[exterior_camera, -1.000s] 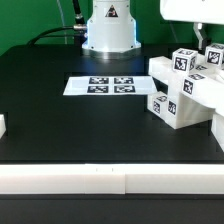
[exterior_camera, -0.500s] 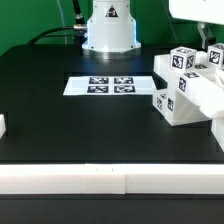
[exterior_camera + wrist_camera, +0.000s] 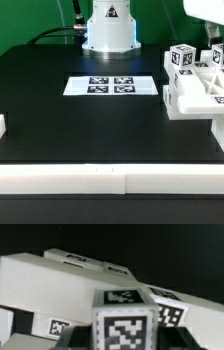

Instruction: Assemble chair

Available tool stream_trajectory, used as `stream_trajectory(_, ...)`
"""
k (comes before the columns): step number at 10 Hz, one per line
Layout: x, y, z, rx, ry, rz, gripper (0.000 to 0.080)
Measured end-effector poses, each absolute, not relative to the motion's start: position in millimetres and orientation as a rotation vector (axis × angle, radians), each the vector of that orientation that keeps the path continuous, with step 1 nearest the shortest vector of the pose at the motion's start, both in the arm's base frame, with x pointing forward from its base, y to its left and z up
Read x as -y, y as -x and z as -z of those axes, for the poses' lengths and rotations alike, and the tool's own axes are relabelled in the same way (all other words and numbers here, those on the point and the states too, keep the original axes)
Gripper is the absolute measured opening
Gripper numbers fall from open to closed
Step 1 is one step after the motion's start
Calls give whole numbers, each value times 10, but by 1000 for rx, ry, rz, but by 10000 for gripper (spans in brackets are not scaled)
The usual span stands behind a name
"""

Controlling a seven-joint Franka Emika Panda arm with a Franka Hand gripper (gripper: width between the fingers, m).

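Note:
The chair (image 3: pixel 190 98) is a cluster of matte white tagged parts at the exterior view's right edge, partly cut off. A tagged square leg (image 3: pixel 181 58) stands up from it. My gripper (image 3: pixel 213 50) comes down from the top right onto the cluster; its tips are mostly hidden there. In the wrist view the gripper (image 3: pixel 125 339) is shut on a tagged chair leg (image 3: pixel 124 317), with dark fingers (image 3: pixel 178 339) on both sides. The large white seat block (image 3: pixel 60 277) lies behind it.
The marker board (image 3: pixel 112 85) lies flat mid-table. The robot base (image 3: pixel 108 30) stands behind it. A small white part (image 3: pixel 2 127) sits at the exterior view's left edge. A white rail (image 3: pixel 110 180) runs along the front of the black table.
The chair cluster and my gripper have shifted toward the exterior view's right, further away from the marker board; more of the cluster is now cut off by the frame edge.

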State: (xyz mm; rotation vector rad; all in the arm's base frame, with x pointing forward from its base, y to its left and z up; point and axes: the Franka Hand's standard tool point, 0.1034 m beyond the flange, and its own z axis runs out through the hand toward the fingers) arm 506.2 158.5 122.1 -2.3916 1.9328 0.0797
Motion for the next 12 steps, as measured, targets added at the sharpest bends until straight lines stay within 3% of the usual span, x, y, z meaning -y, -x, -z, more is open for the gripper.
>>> stream_trajectory(3,-1617,-5051,-1216,-2160,2189,-91,288)
stream_trajectory(4,-1628,-5047,-1216,-2174,2171,-98,345)
stream_trajectory(5,-1632,-5046,-1216,-2167,2178,-98,482)
stream_trajectory(6,-1632,-5046,-1216,-2162,2182,-98,482)
stream_trajectory(7,-1633,-5046,-1216,-2162,2182,-98,612)
stream_trajectory(12,-1635,-5046,-1216,-2156,2187,-97,649)
